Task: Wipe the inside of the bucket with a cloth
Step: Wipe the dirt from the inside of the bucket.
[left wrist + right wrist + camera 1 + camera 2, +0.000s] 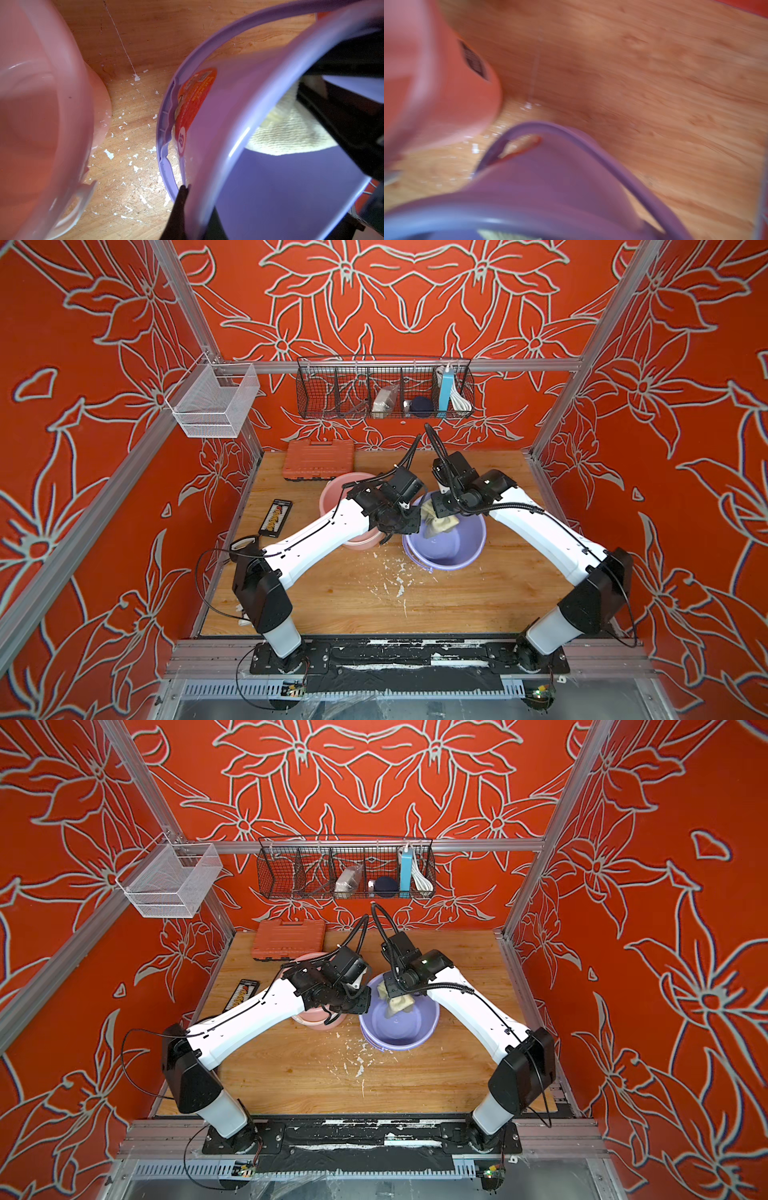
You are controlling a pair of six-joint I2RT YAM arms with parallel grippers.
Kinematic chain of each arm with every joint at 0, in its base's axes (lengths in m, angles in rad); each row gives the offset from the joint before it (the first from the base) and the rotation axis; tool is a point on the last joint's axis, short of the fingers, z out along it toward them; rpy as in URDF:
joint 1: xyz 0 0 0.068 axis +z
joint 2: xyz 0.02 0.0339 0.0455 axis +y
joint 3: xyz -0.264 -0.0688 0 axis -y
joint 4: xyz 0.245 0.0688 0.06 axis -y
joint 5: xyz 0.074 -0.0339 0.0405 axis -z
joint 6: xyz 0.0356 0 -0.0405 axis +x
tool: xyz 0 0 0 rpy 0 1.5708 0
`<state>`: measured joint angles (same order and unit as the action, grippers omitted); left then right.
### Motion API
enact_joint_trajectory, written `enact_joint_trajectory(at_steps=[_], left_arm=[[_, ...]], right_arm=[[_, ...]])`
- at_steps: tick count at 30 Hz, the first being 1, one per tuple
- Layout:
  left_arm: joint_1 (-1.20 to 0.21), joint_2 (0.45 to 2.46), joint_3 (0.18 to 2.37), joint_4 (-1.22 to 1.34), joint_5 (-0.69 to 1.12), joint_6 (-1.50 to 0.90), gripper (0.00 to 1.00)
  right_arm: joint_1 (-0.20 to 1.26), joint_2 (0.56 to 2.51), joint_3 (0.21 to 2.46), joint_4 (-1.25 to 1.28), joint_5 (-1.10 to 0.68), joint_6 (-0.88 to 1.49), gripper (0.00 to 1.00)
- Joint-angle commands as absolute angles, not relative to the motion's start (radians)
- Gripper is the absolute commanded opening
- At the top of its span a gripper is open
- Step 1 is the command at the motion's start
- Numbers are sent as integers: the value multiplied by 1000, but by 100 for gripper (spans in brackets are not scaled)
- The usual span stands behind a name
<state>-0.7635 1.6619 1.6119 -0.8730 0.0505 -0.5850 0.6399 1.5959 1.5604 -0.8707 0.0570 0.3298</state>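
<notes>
Inside the bucket, the cloth is dangling under the right end effector grasping it; the left end effector is clamping the rim.

Walls: orange-red, pale grey flower outlines. Tabletop: light brown wood grain, white flecks near middle. Bucket: lilac, orange label on outside. Second bucket: pink. Cloth: pale yellow-beige, ribbed weave, brownish patches. Tool case: orange-red. Wire basket: black. Mesh basket: white. Arms: white links, black joints.
</notes>
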Motion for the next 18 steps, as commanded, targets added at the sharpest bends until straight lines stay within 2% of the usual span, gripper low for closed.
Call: enact_joint_trajectory(at_steps=[1,4,7,18], left_arm=[[-770,1667,1659,-904,120,-570,0],[-770,1685,1686,-936,65,-572,0],[-766,1709,1718,-975,-2,-575,0],[-755,1814,1845,-1019,-32,-584,0]], right_arm=[[638,1605,1610,-760,-3,315,0],[627,1603,1628,-827,130,308,0],[591,1559,1594,-859,190,311,0],[395,1264,1375,-852,192,335,0]])
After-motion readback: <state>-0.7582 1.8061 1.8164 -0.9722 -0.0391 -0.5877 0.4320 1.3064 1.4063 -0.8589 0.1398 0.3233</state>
